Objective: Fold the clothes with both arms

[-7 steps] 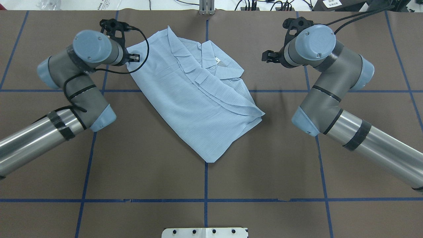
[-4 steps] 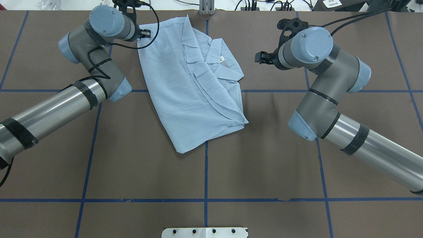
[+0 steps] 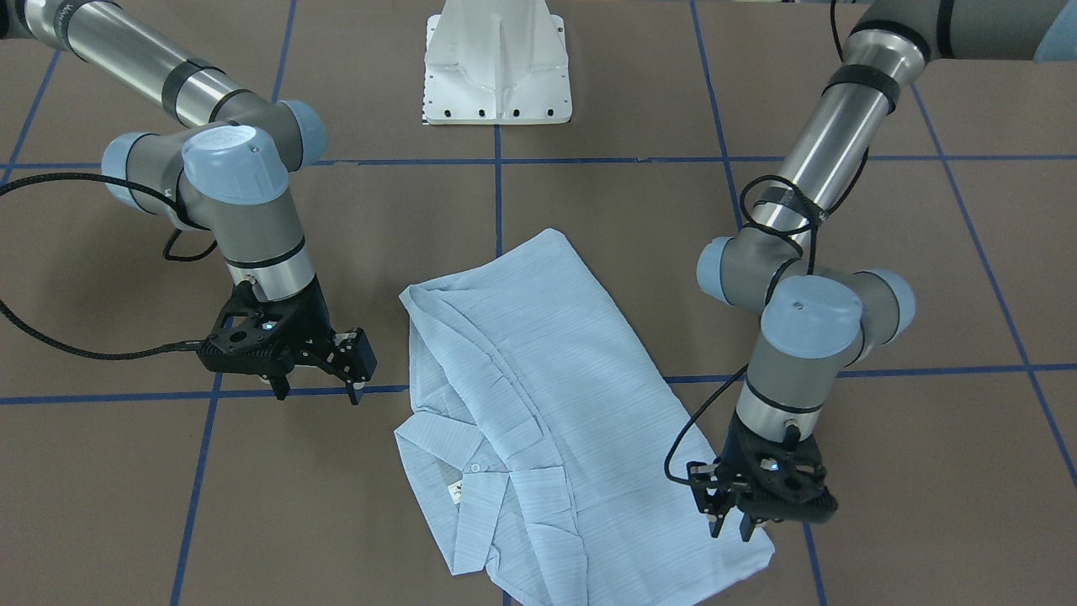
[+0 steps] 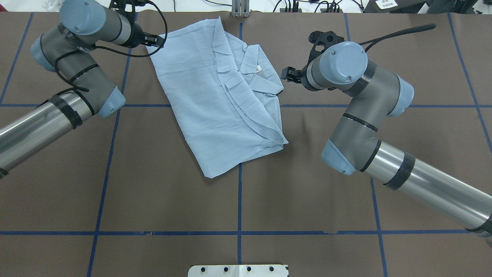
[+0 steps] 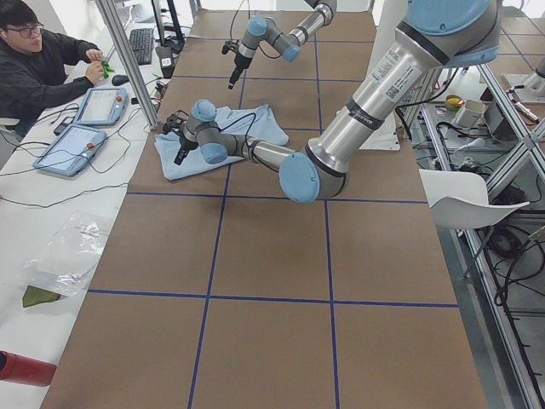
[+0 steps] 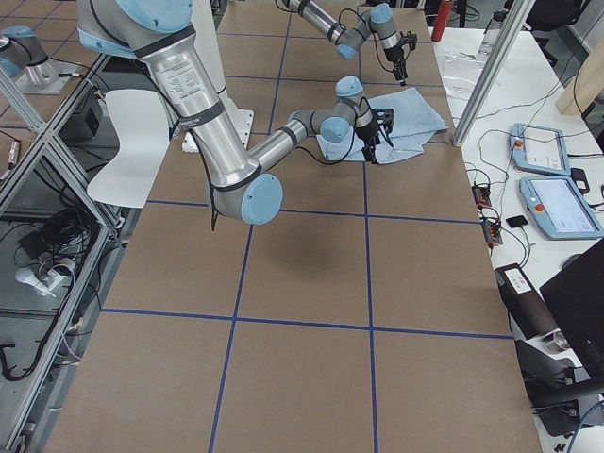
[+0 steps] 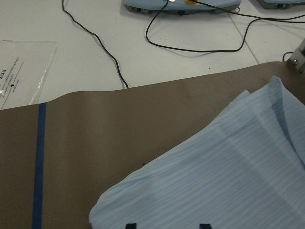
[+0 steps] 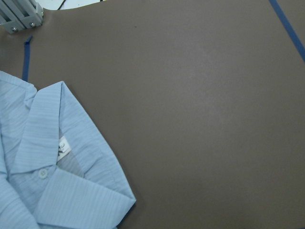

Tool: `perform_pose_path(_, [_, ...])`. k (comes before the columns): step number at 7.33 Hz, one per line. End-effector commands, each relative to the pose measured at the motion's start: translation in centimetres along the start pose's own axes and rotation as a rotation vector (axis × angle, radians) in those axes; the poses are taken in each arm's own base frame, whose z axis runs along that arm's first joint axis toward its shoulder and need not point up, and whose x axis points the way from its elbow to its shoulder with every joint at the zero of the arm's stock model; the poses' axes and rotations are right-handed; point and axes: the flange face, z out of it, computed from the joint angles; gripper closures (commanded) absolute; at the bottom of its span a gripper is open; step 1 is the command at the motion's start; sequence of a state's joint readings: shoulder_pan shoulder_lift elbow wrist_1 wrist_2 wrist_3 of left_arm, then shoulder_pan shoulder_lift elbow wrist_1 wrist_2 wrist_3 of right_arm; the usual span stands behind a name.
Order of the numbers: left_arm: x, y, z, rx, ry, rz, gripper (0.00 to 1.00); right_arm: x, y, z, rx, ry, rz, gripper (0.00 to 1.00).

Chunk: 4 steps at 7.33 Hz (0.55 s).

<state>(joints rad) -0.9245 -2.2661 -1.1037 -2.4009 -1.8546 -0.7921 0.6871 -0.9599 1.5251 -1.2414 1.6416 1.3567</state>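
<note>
While the left gripper (image 3: 729, 526) and right gripper (image 4: 285, 74) both hang with jaws apart, we see the thin, finely striped light blue shirt (image 4: 215, 100) folded into a slanted oblong on the matte brown worktop (image 4: 307, 192), one soft corner directly beneath the left gripper, its collar (image 4: 253, 65) and small white button (image 8: 43, 173) near the right gripper, not touching it.

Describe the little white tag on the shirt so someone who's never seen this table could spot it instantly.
On the brown table with blue tape lines lies one light blue shirt. At its collar end, toward the right tool, a small white tag sits inside the neck opening beside a white button. Unlike the round button, it is a flat rectangle with dark marks.
</note>
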Motion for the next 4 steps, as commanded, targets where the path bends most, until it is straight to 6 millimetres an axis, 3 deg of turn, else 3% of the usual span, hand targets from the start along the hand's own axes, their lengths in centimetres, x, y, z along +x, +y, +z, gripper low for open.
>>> perform_pose_path(1, [-0.5, 1.4, -2.0, 0.001, 0.031, -0.001, 0.0, -5.0, 5.2, -0.6, -0.008, 0.031, 0.136, 0.0])
perform_pose_path(2, [-0.9, 1.9, -1.8, -0.005, 0.025, -0.004, 0.0, -5.8, 8.3, -0.1, 0.002, 0.049, 0.161, 0.0])
perform_pose_path(4, [-1.6, 2.6, -1.6, -0.009, 0.021, -0.007, 0.0, -6.3, 11.3, 0.5, 0.011, 0.076, 0.166, 0.02])
